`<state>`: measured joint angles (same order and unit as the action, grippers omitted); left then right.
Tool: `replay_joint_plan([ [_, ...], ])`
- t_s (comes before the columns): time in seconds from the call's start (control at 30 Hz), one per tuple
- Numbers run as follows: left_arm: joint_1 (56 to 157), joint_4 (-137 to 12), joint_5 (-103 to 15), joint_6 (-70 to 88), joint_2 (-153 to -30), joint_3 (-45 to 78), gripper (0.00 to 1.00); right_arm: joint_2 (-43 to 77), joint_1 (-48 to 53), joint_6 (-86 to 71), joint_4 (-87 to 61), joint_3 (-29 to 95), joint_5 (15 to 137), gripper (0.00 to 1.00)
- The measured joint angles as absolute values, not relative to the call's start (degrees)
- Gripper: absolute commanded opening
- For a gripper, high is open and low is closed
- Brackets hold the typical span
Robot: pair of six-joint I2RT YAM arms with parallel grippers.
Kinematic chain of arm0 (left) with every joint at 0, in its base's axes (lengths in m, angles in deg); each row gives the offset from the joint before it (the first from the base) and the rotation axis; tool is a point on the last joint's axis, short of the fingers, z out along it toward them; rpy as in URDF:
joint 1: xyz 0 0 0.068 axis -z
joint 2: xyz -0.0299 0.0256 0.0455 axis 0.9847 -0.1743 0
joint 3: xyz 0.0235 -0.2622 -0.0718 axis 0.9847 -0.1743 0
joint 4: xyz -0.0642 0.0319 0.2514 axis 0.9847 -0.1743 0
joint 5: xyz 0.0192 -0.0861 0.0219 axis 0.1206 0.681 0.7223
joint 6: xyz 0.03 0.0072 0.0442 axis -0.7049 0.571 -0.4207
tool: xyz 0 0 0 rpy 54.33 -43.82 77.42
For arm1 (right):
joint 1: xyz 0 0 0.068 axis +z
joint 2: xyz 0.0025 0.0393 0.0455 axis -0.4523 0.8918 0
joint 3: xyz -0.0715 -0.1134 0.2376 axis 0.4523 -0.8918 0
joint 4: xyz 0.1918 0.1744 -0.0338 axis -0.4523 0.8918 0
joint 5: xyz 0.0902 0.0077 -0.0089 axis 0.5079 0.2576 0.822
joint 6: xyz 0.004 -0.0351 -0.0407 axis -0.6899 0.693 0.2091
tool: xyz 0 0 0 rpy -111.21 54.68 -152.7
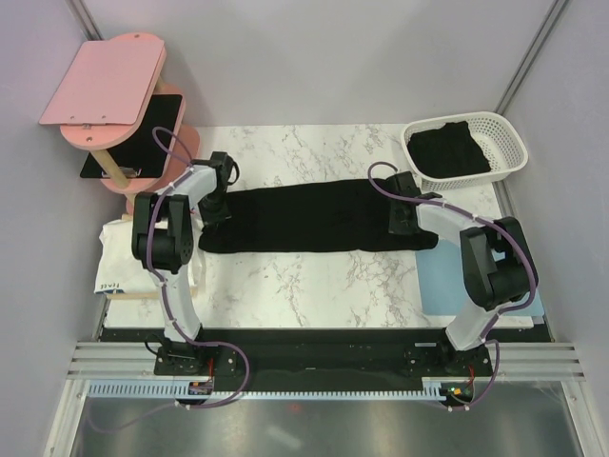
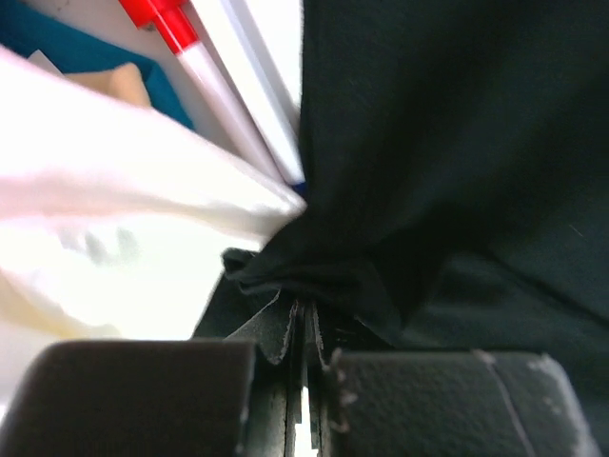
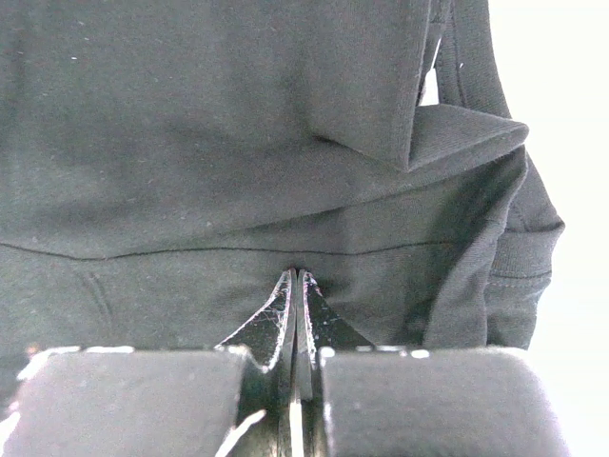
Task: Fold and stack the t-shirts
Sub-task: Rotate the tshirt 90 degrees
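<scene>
Shirt [image 1: 304,221] stretched across counter [image 1: 314,286]; left jaws clenched on 9 o'clock end, right jaws on 3 o'clock end.

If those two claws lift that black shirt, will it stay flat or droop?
Probably droop: the black t-shirt bunches into soft folds where the left gripper pinches it, so it looks floppy. It likely sags in the middle, held only at its ends. Thin cloth at the right gripper suggests little weight.

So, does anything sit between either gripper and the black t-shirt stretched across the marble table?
Nothing visible. The left gripper and right gripper are each shut directly on opposite ends of the black t-shirt, fabric pinched between their fingers.
</scene>
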<state>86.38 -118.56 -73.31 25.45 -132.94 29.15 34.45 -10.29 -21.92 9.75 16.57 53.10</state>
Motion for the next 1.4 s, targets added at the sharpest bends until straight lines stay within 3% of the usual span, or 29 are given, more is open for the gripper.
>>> replay_joint_plan([
  [0.37, 91.3, -111.5, -69.9, 22.6, -118.9, 29.5, 0.02, 38.4, -10.3, -21.9, 8.0, 19.3, 51.4, 0.0],
  [0.7, 90.9, -115.1, -68.8, 20.7, -144.7, 49.7, 0.02, 42.1, -10.3, -21.0, 7.0, 23.5, 51.0, 0.0],
  [0.8, 91.1, -117.9, -69.3, 20.6, -146.4, 52.4, 0.02, 43.5, -10.3, -20.3, 7.0, 25.2, 51.0, 0.0],
  [1.07, 90.9, -124.3, -71.1, 20.6, -147.1, 51.5, 0.02, 49.1, -10.3, -17.6, 8.9, 33.0, 50.4, 0.0],
  [1.4, 92.3, -127.0, -71.1, 20.6, -139.5, 38.2, 0.02, 62.8, -10.3, -13.6, 12.8, 54.0, 50.9, 0.0],
])
